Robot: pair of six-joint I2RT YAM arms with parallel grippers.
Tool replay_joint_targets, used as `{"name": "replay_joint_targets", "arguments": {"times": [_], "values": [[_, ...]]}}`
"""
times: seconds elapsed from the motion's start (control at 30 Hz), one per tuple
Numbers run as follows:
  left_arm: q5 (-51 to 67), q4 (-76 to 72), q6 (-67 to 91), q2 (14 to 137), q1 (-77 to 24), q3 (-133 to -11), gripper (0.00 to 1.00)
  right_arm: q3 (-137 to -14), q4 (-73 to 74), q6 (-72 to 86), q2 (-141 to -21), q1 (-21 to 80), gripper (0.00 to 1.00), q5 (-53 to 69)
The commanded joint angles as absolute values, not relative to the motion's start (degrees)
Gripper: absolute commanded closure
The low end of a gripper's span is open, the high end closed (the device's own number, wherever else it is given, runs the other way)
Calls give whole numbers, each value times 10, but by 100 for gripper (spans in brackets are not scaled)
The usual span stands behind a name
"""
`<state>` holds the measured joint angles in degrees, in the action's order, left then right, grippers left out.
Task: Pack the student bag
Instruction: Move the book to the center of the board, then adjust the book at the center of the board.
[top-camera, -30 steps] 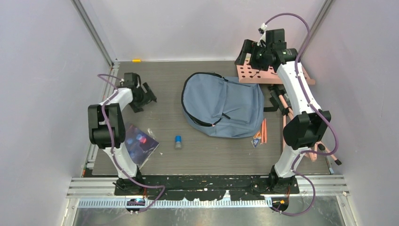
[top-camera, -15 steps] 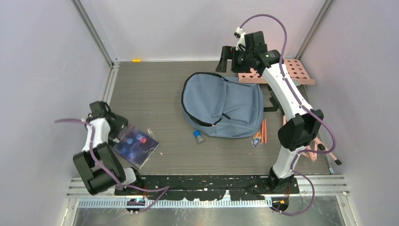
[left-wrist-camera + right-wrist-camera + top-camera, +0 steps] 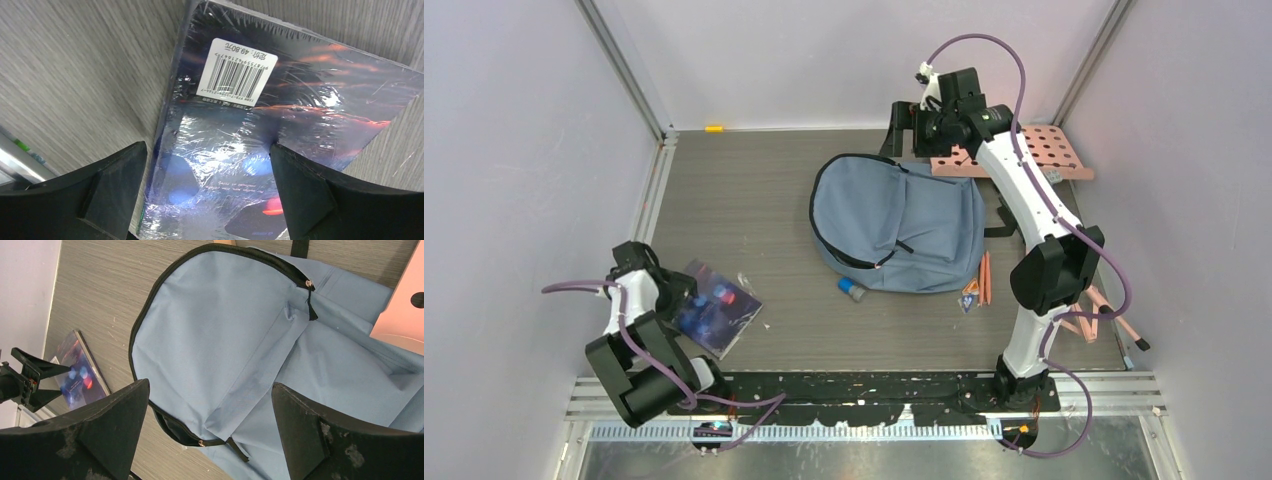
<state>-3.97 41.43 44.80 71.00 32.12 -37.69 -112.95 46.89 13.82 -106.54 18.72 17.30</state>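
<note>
The student bag (image 3: 894,225), grey-blue with dark zippers, lies flat in the middle of the table. In the right wrist view the student bag (image 3: 240,340) shows its zipper gaping a little along the near side. My right gripper (image 3: 904,125) hangs open above the bag's far edge, its jaws (image 3: 210,385) wide apart with nothing between them. A shrink-wrapped dark book (image 3: 717,308) lies at the near left. My left gripper (image 3: 676,288) hovers open over the book (image 3: 280,115), whose white barcode label shows. Its fingers (image 3: 115,175) straddle the book's near end without holding it.
A pink pegboard (image 3: 1034,150) lies behind the bag at the far right. A small blue-capped cylinder (image 3: 851,289) rests by the bag's near edge. Orange pencils (image 3: 984,278) lie to the bag's right, with more pink sticks (image 3: 1109,315) near the right arm's base.
My left arm moved level toward the near side to the book, opening wider. My right gripper moved left from the pegboard to the bag's far edge. The small cylinder shifted right toward the bag.
</note>
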Motion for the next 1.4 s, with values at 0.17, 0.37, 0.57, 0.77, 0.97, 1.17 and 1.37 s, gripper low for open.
{"name": "replay_joint_targets", "arguments": {"times": [0.17,0.37,0.57,0.77,0.97,1.17,1.37], "values": [[-17,332,460,779,269,-373,11,-1152,478,105,-1069,205,3,160],[-21,270,480,857,150,-441,13,-1187,522,78,-1097,246,3,143],[20,263,503,942,51,-536,13,-1231,544,90,-1139,294,3,137],[34,288,472,930,38,-572,10,-1325,561,144,-1214,331,3,154],[41,341,412,928,71,-584,7,-1386,545,198,-1285,364,4,189],[74,332,368,931,110,-574,7,-1455,551,204,-1353,382,8,224],[131,326,326,987,121,-610,15,-1472,530,176,-1393,407,10,254]]}}
